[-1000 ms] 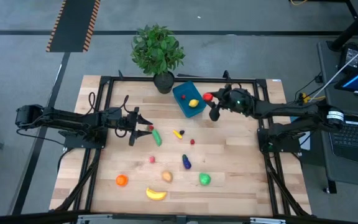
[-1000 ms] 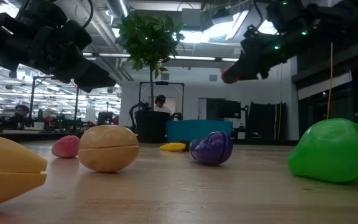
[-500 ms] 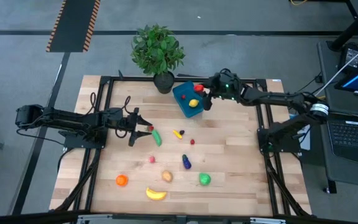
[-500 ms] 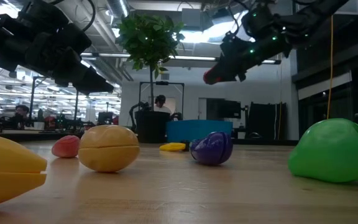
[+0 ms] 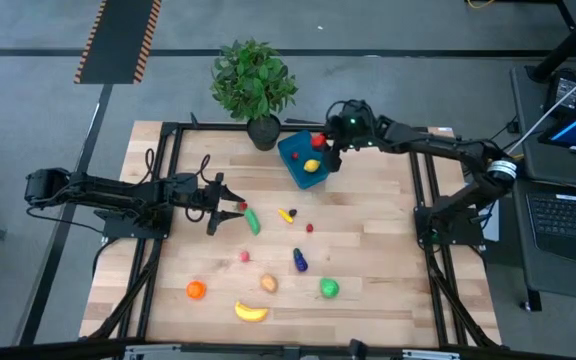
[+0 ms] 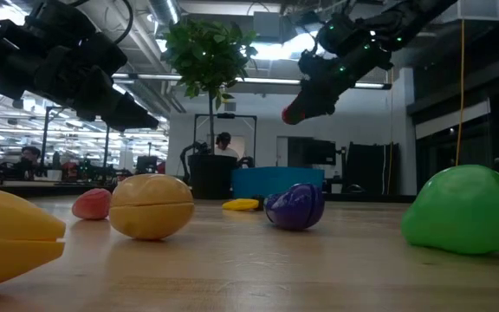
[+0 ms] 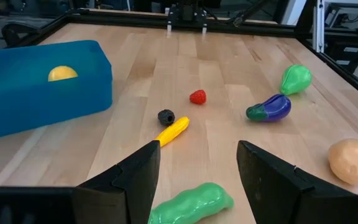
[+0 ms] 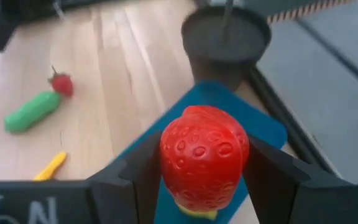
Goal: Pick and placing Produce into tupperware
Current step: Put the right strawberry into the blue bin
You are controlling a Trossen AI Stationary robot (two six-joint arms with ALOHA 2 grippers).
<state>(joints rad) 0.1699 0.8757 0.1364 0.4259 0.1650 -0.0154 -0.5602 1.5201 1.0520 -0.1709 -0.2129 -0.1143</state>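
Right hand [image 8: 204,180] clamping strawberry [image 8: 204,155] above blue tupperware [image 8: 263,134]

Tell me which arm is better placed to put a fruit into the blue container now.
Right: its tool holds the strawberry directly above the blue container. The left tool hangs open near the cucumber.

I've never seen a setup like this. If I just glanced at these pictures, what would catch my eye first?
Probably the right gripper, holding a bright red toy strawberry in the air above the small blue plastic container at the table's far edge, where a yellow toy lemon already lies. Next, the leafy green potted plant right beside that container. Then the colourful toy fruits scattered over the pale wooden table, with the left gripper open over a green toy cucumber.
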